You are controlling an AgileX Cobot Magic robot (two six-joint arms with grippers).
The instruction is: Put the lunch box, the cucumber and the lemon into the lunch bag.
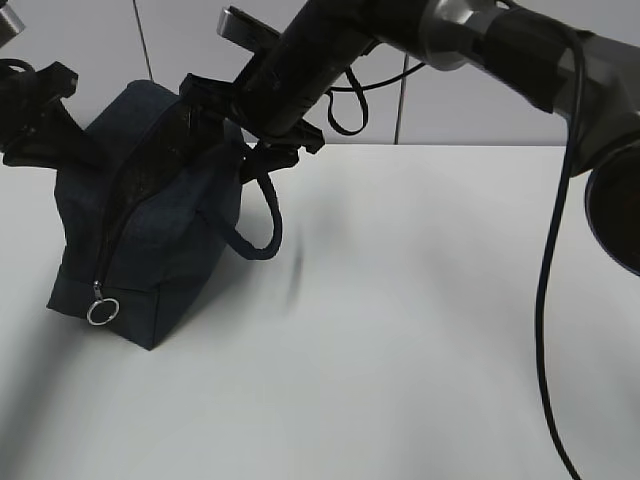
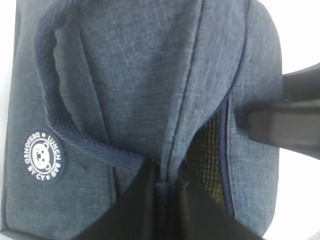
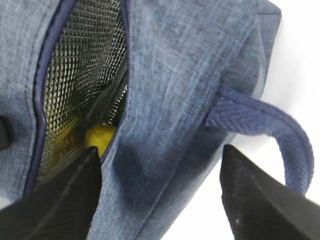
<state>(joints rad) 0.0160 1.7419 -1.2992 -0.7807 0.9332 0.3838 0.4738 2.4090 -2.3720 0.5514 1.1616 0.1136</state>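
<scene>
The navy lunch bag (image 1: 170, 230) stands at the left of the white table, its zipper open along the top and its ring pull (image 1: 103, 311) low at the front. My left gripper (image 2: 162, 176) is shut on a fold of bag fabric beside the opening, next to the white emblem (image 2: 44, 156). My right gripper (image 3: 160, 150) is open and straddles the bag's side wall, with one finger (image 3: 65, 200) inside the opening and the other (image 3: 265, 200) outside. The yellow lemon (image 3: 100, 137) shows inside against the gold-coloured lining. The lunch box and the cucumber are hidden.
One loop handle (image 1: 262, 225) hangs off the bag's right side. The right arm (image 1: 480, 40) and its cable (image 1: 550, 300) cross the upper right. White tabletop (image 1: 420, 330) stretches to the right and front of the bag.
</scene>
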